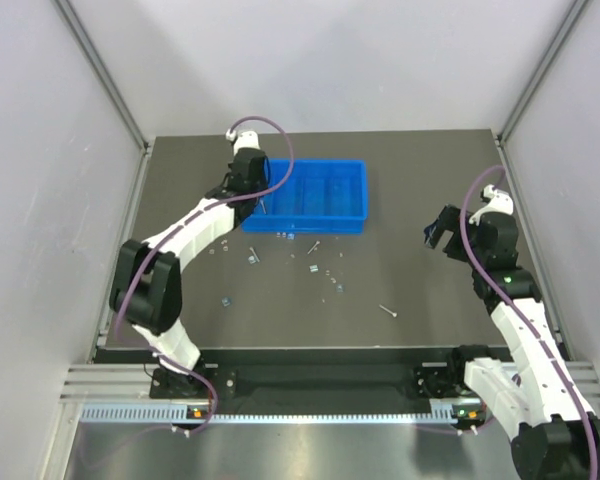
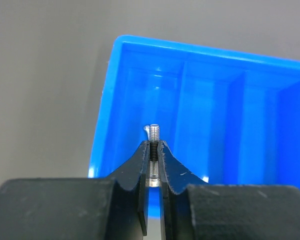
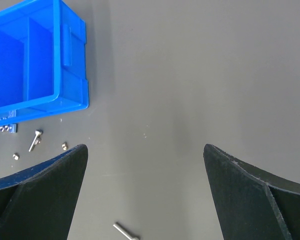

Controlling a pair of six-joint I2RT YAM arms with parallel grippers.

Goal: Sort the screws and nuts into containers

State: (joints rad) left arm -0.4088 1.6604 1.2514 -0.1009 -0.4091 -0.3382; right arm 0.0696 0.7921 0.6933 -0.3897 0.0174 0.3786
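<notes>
One screw (image 2: 154, 134) sits pinched in your left end effector (image 2: 153, 146). The jaws are closed almost together on the threaded shaft, which runs in line with the fingers and pokes past their tips. Gripping the shaft this way looks meant to stop so thin a piece from rolling or twisting out.

Just beyond the tips is the tray (image 2: 200, 50). You hold the screw over its end compartment (image 2: 140, 95), inside the rim and short of the first divider (image 2: 182, 105). I judge a release from here would land in that section and no other. I cannot tell whether the compartment already holds anything. From above, the same arm reaches across the table (image 1: 430, 200) to the tray's left end.

Your right end effector (image 3: 145, 165) is spread as wide as it goes and carries nothing. It hangs over the table, well apart from the tray, probably to stay out of the left arm's way.

Loose screws (image 3: 35, 140) and nuts (image 3: 64, 146) lie scattered on the table near the tray's front wall, one screw nearer the right end effector. Much sorting remains. Opening the left jaws is, in my judgement, your next move.
</notes>
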